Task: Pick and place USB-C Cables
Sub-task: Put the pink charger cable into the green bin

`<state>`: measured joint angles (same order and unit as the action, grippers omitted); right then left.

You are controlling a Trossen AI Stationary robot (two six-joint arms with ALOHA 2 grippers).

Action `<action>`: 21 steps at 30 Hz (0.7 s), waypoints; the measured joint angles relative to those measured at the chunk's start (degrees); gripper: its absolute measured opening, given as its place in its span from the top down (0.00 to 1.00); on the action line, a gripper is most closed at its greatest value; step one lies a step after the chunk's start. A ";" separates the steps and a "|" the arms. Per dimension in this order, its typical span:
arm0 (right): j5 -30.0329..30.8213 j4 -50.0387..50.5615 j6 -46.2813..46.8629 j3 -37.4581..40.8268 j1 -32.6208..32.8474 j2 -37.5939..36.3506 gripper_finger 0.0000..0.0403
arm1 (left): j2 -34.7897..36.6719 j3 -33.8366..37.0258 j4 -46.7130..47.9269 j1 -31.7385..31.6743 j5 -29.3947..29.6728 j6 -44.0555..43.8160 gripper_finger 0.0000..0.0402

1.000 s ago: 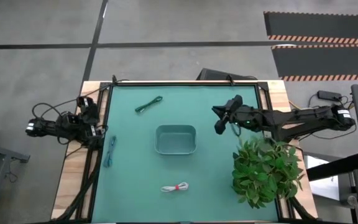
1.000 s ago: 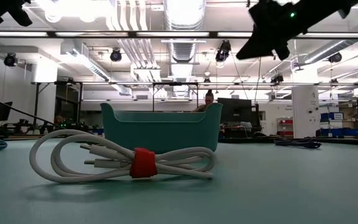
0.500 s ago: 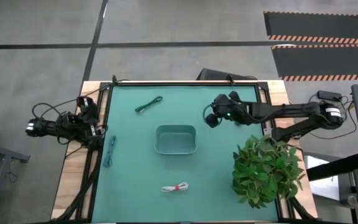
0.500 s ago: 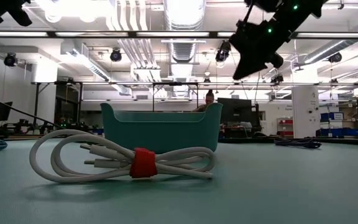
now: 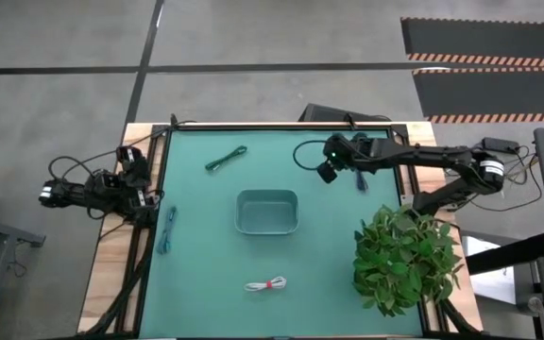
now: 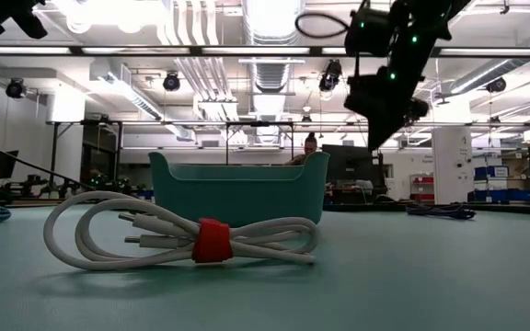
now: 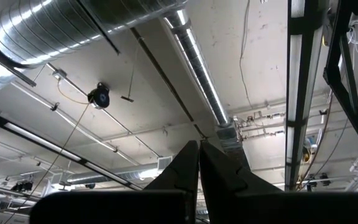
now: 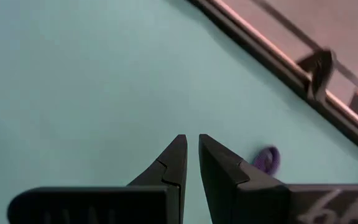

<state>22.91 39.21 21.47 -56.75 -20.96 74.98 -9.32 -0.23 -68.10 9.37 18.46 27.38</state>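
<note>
The green cable (image 5: 226, 159) lies at the far left of the mat. The teal cable (image 5: 166, 229) lies by the left edge. The white cable with a red tie (image 5: 266, 284) lies near the front and shows close up in the low view (image 6: 191, 241). The dark blue cable (image 5: 360, 179) lies right of the tray, beside my right arm. My right gripper (image 5: 326, 172) hangs above the mat, far right of the tray, empty, its fingertips (image 8: 191, 142) a narrow slit apart. My left gripper (image 7: 199, 146) is shut, parked off the table's left edge (image 5: 93, 194), pointing at the ceiling.
The pale tray (image 5: 267, 212) stands at the mat's middle (image 6: 237, 188). A green plant (image 5: 404, 260) fills the near right corner. A dark frame (image 5: 281, 126) runs along the mat's far edge. There is bare mat between the tray and the cables.
My right gripper has swung toward the table's far edge and a little to the left, lower above the mat, and has turned and tipped about its wrist. The dark blue cable now shows beside the arm. No cable has moved.
</note>
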 joint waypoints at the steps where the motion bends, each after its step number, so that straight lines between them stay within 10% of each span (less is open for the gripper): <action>1: -0.37 0.76 -0.08 0.16 -0.74 0.25 0.92 | 0.00 0.00 0.00 0.00 0.00 0.00 1.00; 21: -11.36 3.30 1.21 9.91 -16.89 -0.83 0.92 | 0.02 -0.02 -0.18 0.00 0.00 0.03 1.00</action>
<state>11.55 42.51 22.68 -46.84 -37.84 74.15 -9.30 -0.25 -68.28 9.37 18.46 27.40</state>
